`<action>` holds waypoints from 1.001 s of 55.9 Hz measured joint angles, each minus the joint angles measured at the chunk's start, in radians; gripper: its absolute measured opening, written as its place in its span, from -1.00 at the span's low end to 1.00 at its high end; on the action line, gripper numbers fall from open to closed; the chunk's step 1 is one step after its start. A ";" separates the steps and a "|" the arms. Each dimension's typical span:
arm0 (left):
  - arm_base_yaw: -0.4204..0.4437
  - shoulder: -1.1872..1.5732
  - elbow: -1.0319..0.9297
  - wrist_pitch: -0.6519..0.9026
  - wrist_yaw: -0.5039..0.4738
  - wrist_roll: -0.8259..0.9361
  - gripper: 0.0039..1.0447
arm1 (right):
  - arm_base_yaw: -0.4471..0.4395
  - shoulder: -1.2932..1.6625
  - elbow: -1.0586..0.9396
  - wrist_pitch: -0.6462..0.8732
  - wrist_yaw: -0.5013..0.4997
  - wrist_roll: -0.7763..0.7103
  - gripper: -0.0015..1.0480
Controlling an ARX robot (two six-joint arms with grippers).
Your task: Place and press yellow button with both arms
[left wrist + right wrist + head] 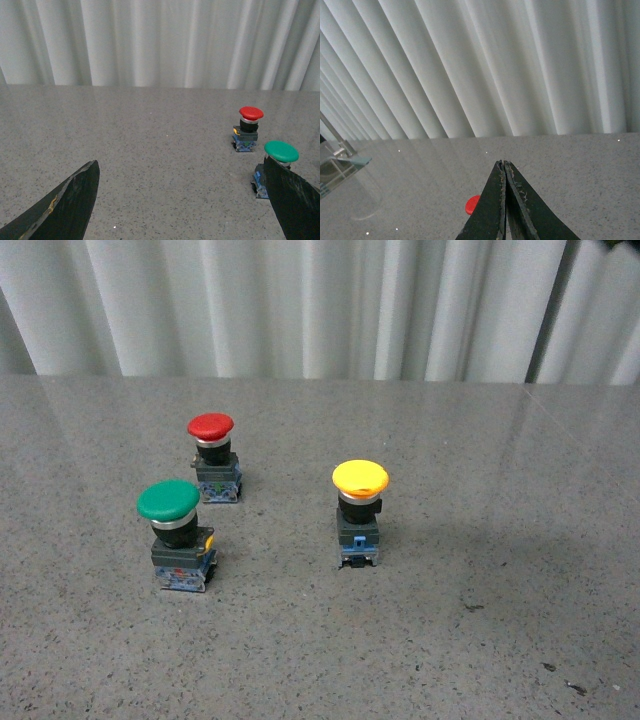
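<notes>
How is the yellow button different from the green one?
The yellow button has a yellow cap; the green button has a green one. The yellow button stands alone, to the right; the green button stands near the red button. Both stand upright on the table, with silver collars and dark bodies.

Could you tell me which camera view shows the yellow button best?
The front view: the yellow button stands there whole and unobstructed. The left wrist view shows the red button and green button instead; the right wrist view misses it too.
</notes>
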 joint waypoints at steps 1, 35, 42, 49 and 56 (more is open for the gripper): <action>0.000 0.000 0.000 0.000 0.000 0.000 0.88 | -0.002 -0.013 -0.007 -0.003 0.000 0.001 -0.97; 0.001 0.000 0.000 0.000 -0.001 0.000 0.88 | -0.296 -0.737 -0.398 -0.449 0.195 -0.344 -0.97; 0.001 0.000 0.000 0.000 0.000 0.000 0.88 | -0.336 -0.794 -0.459 -0.470 0.158 -0.351 -0.97; 0.001 0.000 0.000 0.000 0.000 0.000 0.88 | -0.409 -0.842 -0.478 -0.486 0.069 -0.357 -0.97; 0.001 0.000 0.000 0.000 -0.001 0.000 0.88 | -0.456 -0.883 -0.499 -0.500 0.053 -0.358 -0.97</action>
